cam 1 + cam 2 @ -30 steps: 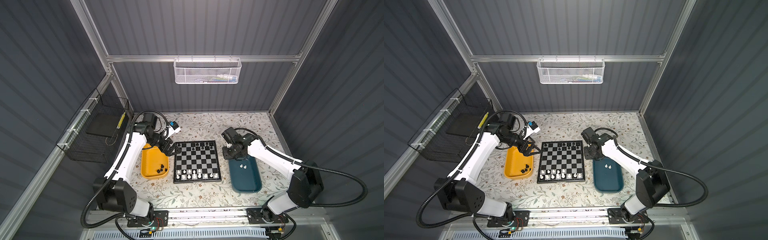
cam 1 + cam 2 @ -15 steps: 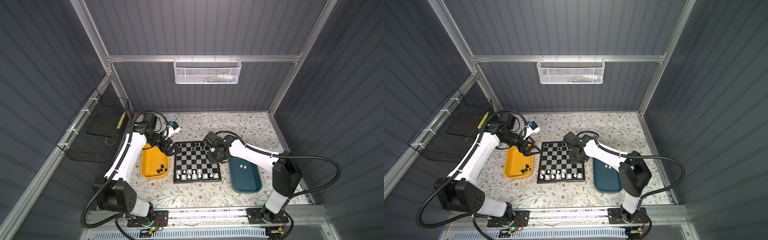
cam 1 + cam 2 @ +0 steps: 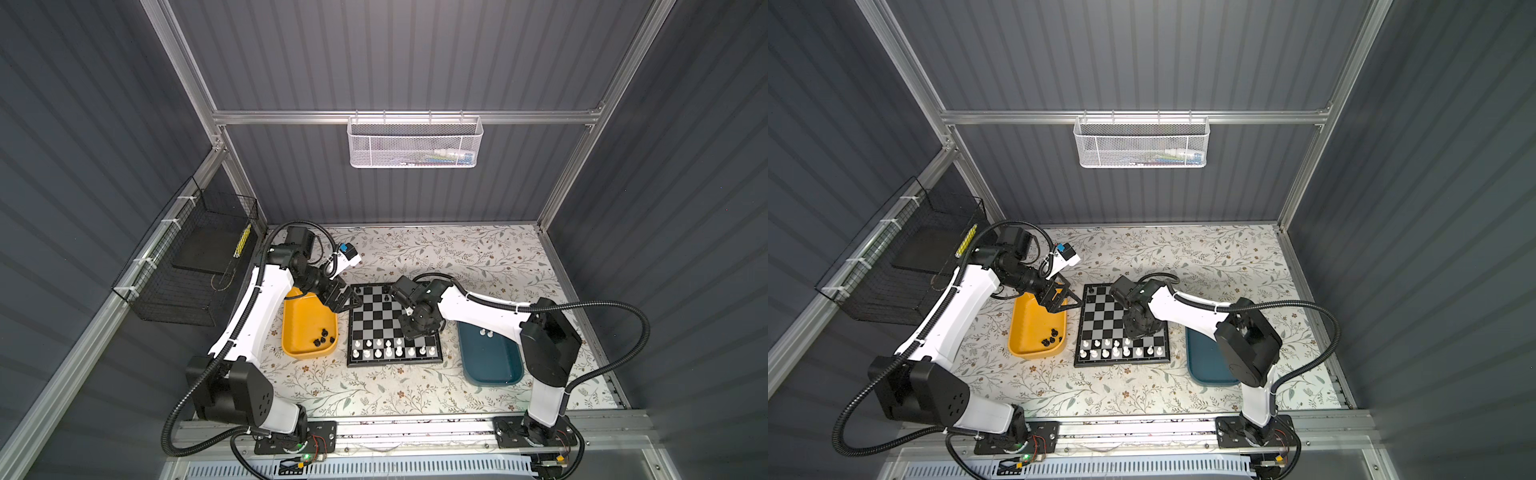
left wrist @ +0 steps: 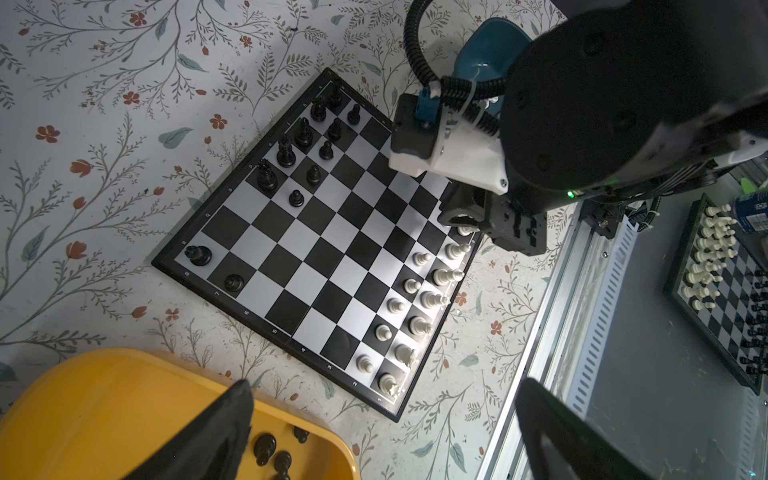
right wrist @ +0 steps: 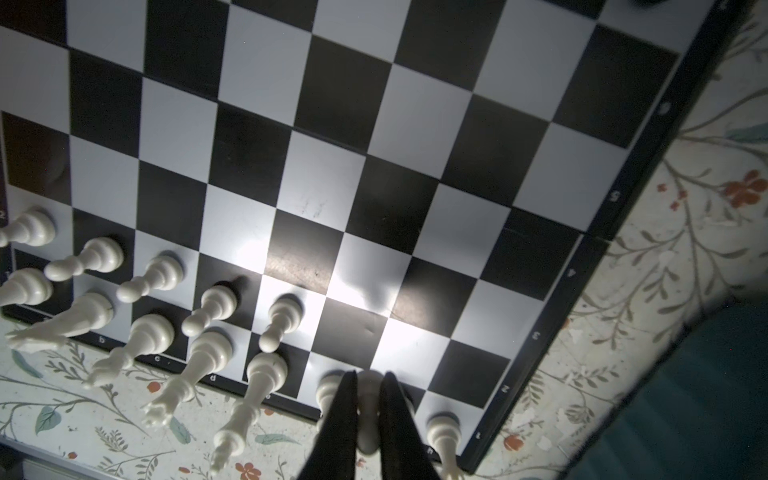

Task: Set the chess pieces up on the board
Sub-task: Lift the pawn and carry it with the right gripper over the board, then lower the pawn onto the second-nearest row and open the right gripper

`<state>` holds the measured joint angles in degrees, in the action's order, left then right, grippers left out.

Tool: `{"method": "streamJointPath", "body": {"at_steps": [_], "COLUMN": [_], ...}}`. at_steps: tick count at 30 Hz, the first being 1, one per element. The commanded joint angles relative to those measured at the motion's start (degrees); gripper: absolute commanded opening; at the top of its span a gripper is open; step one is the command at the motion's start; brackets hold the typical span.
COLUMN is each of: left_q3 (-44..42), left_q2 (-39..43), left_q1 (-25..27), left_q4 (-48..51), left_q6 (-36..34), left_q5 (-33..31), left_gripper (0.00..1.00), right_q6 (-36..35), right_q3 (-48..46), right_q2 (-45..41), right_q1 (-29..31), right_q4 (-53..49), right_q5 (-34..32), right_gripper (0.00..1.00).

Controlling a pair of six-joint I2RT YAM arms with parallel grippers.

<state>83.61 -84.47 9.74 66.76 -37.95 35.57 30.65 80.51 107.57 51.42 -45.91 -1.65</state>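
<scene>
1. We find the board (image 3: 376,320) lying flat about mid-tabletop (image 3: 457,257). A yellow tray (image 3: 303,328) sits on its left-edge side and a teal tray (image 3: 490,361) on its right-edge side.
2. White chessmen (image 3: 386,349) fill most of the two rows along the board's front edge. Black chessmen (image 4: 307,145) cluster on the two back rows toward the right. Two more stand apart at the board's back left corner.
3. Right tool (image 5: 370,374): jaws drawn almost together, pinching a white piece (image 5: 368,415) between the fingertips. In both top views this tool (image 3: 415,328) hangs over the white rows, toward the board's front right corner. We cannot tell whether the held piece's base touches its square.
4. Left tool (image 3: 347,301): jaws spread wide, with nothing between them. It hangs over the back end of the yellow tray, just beside the board's back left corner. Its wrist view looks past both fingers (image 4: 208,436) onto the whole board.
5. A few loose black chessmen (image 3: 323,337) lie at the front end of the yellow tray. Two loose white chessmen (image 3: 485,332) lie at the back end of the teal tray, close beside the right arm.
</scene>
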Motion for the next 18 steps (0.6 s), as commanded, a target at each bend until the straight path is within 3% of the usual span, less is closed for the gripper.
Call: {"method": "streamJointPath", "body": {"at_steps": [1, 18], "left_q3": [-0.8, -0.7], "left_q2": [1.1, 0.9], "left_q1": [0.4, 0.3], "left_q4": [0.6, 0.7], "left_q6": [-0.1, -0.1], "left_q5": [0.4, 0.4], "left_gripper": [1.0, 1.0], "right_q6": [0.6, 0.1], "right_q3": [1.4, 2.7], "right_q2": [1.1, 5.3], "right_q1": [0.7, 1.7], "right_q4": [0.2, 0.6], "right_q5": [0.5, 1.3], "right_gripper": [0.14, 0.14]}}
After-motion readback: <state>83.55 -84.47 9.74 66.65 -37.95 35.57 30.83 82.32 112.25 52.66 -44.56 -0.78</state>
